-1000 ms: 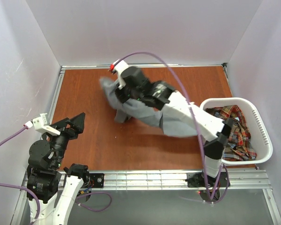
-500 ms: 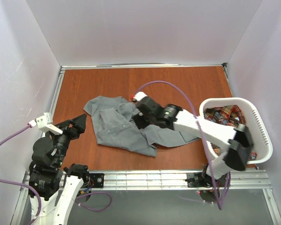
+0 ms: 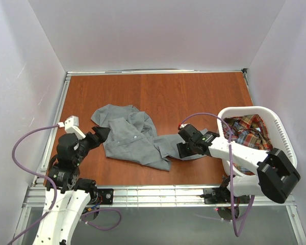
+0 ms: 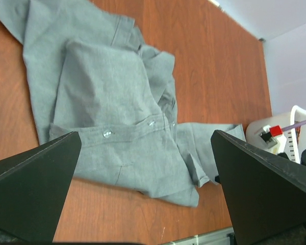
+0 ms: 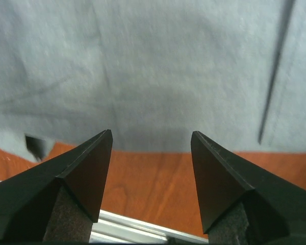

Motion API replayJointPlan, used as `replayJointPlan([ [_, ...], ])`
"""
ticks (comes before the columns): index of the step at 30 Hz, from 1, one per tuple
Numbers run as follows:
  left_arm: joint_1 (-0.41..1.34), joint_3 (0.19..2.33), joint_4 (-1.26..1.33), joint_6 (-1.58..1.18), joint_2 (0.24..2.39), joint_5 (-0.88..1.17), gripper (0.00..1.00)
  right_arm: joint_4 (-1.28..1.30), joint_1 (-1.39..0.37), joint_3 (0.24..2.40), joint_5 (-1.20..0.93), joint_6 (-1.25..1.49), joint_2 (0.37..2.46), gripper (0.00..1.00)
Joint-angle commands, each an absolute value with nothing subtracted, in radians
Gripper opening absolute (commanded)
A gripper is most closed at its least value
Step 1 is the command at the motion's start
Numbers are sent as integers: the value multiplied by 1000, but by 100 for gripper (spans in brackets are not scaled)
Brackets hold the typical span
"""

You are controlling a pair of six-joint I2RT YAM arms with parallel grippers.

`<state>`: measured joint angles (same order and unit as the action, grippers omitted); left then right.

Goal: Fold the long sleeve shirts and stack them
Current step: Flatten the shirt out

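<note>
The mid-grey long sleeve shirt (image 3: 126, 135) lies crumpled and spread on the wooden table, one sleeve trailing right. My right gripper (image 3: 179, 150) hovers open over that sleeve's end; in the right wrist view the gripper (image 5: 152, 132) holds nothing, with grey cloth (image 5: 153, 66) just beyond its tips. My left gripper (image 3: 103, 133) is wide open at the shirt's left edge; in the left wrist view the gripper (image 4: 146, 133) frames the shirt (image 4: 112, 97), button front showing. The plaid shirt (image 3: 250, 135) lies bunched in the basket.
A white slotted laundry basket (image 3: 287, 140) stands at the table's right edge, its rim (image 4: 297, 115) also showing in the left wrist view. A metal rail (image 3: 158, 193) runs along the near edge. White walls enclose the table on three sides.
The right gripper, which held the grey shirt up at the back, let it go; the shirt now lies on the table. The right arm drew back toward the near right, and the left arm moved up to the shirt.
</note>
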<state>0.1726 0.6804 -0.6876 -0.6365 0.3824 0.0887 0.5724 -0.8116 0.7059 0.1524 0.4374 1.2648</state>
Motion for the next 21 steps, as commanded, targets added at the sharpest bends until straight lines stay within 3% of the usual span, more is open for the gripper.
replayJointPlan([
  [1, 181, 643, -675, -672, 445, 144, 98, 431, -807, 721, 89, 446, 1316, 58],
  [12, 183, 624, -626, -664, 761, 176, 98, 373, -787, 899, 75, 325, 1578, 50],
  [21, 183, 575, -476, -683, 922, 169, 98, 391, -514, 1080, 75, 262, 1695, 38],
])
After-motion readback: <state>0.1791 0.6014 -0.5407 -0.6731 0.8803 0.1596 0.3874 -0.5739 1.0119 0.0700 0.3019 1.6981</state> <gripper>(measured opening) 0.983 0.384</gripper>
